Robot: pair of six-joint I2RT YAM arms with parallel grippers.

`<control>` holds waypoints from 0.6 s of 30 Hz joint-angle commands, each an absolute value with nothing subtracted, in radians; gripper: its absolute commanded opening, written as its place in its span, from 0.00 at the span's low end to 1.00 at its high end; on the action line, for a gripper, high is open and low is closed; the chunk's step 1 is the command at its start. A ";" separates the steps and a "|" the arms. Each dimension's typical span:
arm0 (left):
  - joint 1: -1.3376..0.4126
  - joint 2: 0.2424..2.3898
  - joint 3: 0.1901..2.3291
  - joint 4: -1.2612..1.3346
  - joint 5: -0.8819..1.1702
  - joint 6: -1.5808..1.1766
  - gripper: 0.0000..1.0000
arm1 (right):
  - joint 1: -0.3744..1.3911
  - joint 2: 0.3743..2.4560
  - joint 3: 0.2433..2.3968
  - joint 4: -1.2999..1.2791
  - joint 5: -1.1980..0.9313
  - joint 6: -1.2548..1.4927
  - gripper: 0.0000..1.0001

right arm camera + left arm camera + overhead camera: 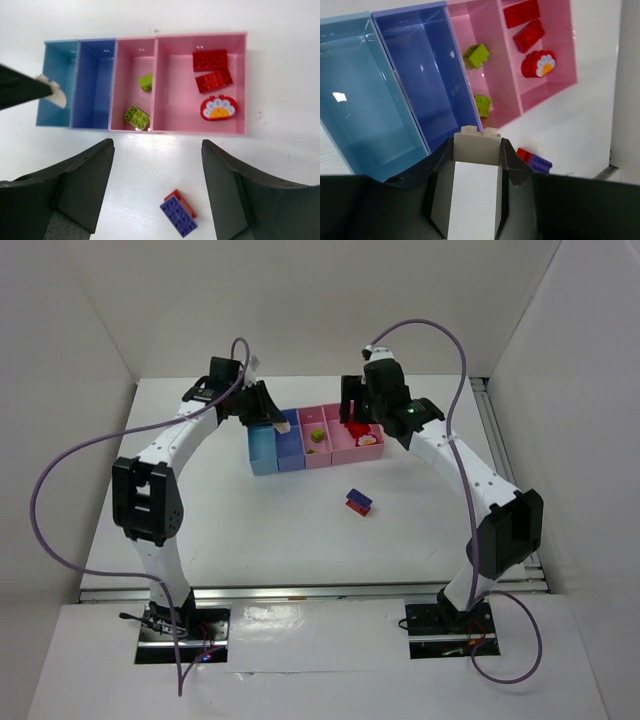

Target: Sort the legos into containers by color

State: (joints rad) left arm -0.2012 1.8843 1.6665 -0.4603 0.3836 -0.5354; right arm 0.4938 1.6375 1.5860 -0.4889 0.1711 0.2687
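Left gripper [477, 150] pinches a white brick [474, 195] over the blue bins [420, 75]; right gripper [157, 150] spread, empty. 2 red bricks [210, 60] and 2 green bricks [137, 117] binned. Blue-and-red stack [179, 216] unsorted, 5 o'clock of bins.

White links [170, 443], black joints [147, 502], purple cables [35, 502]; left gripper [480, 150], right gripper [156, 145] black

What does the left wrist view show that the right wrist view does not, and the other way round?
Left wrist only: the grip up close, with the left gripper shut on a white brick whose two studs show.
Right wrist only: the right gripper, open, and the blue-and-red stack lying unobstructed on the table.
Both: the four joined bins, two yellow-green bricks in the narrow pink bin, and two red bricks and a red flower piece in the wider pink bin.
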 commanded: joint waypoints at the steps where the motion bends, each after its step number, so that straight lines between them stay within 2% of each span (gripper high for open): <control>1: -0.212 1.977 1.770 -0.454 0.345 -0.574 0.00 | 0.488 1.579 1.540 -0.554 0.236 0.301 0.79; 4: -0.221 2.066 1.848 -0.474 0.315 -0.586 0.00 | 0.479 1.552 1.529 -0.577 0.255 0.301 0.80; 6: -0.230 2.106 1.891 -0.518 0.290 -0.586 0.25 | 0.479 1.523 1.511 -0.586 0.255 0.311 0.80; 8: -0.239 2.157 1.956 -0.547 0.267 -0.586 0.46 | 0.479 1.513 1.502 -0.595 0.265 0.311 0.82; 9: -0.239 2.167 1.973 -0.560 0.267 -0.575 0.65 | 0.479 1.513 1.491 -0.604 0.265 0.311 0.82; 11: -0.248 2.180 2.000 -0.584 0.238 -0.575 0.82 | 0.479 1.503 1.480 -0.620 0.265 0.311 0.84; 12: -0.249 2.180 2.000 -0.595 0.227 -0.575 0.85 | 0.479 1.503 1.464 -0.633 0.265 0.322 0.84; 13: -0.249 2.168 2.000 -0.595 0.227 -0.565 0.93 | 0.479 1.503 1.451 -0.634 0.252 0.322 0.84; 18: -0.249 2.105 2.000 -0.604 0.239 -0.546 0.95 | 0.469 1.494 1.338 -0.643 0.177 0.347 0.85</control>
State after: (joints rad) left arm -0.2466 2.1784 1.9697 -0.5777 0.2470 -0.5720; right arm 0.4778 1.5208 1.3830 -0.6064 0.2173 0.3233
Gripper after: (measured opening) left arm 0.946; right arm 0.844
